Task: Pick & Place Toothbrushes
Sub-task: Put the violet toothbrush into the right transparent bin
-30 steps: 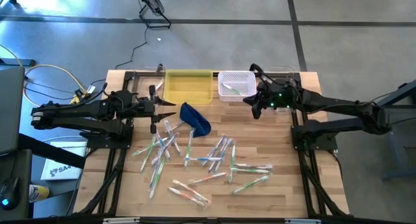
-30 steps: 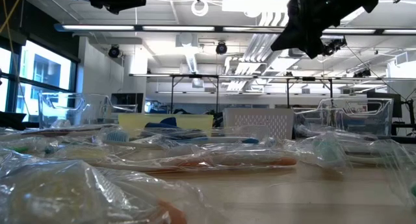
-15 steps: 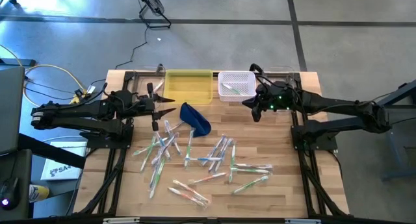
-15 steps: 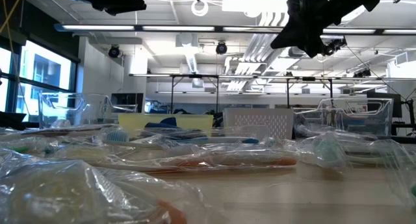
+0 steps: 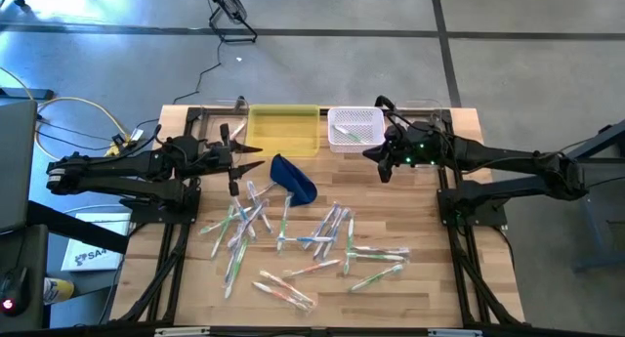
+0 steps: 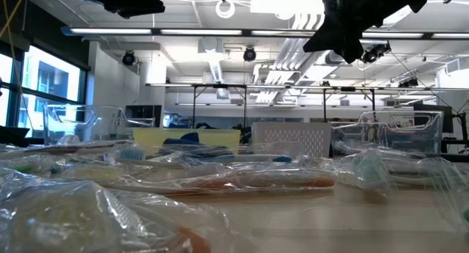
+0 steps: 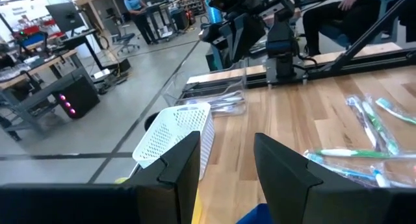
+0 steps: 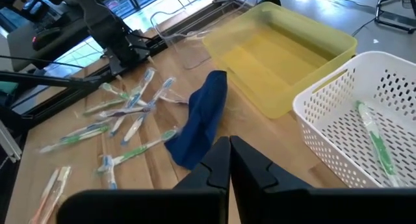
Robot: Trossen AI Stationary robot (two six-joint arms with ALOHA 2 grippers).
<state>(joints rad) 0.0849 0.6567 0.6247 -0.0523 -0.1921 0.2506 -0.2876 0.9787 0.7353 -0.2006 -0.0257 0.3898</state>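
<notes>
Many toothbrushes [image 5: 293, 234] in clear wrappers lie scattered flat on the wooden table; they also show in the right wrist view [image 8: 123, 107]. One toothbrush [image 8: 375, 138] lies inside the white basket [image 5: 354, 128]. My left gripper [image 5: 252, 156] hovers open and empty near the table's far left, above the left end of the heap, pointing level toward the basket [image 7: 174, 134]. My right gripper [image 5: 377, 161] hangs shut and empty just in front of the basket, tipped down toward the table.
A yellow tray [image 5: 283, 130] stands left of the white basket at the far edge. A dark blue pouch [image 5: 294, 177] lies in front of the tray, between the two grippers. Clear plastic bins [image 6: 88, 125] stand at the far corners. Bare wood lies along the near edge.
My left gripper has turned a little at the wrist, staying open and in place. The toothbrushes lie as before.
</notes>
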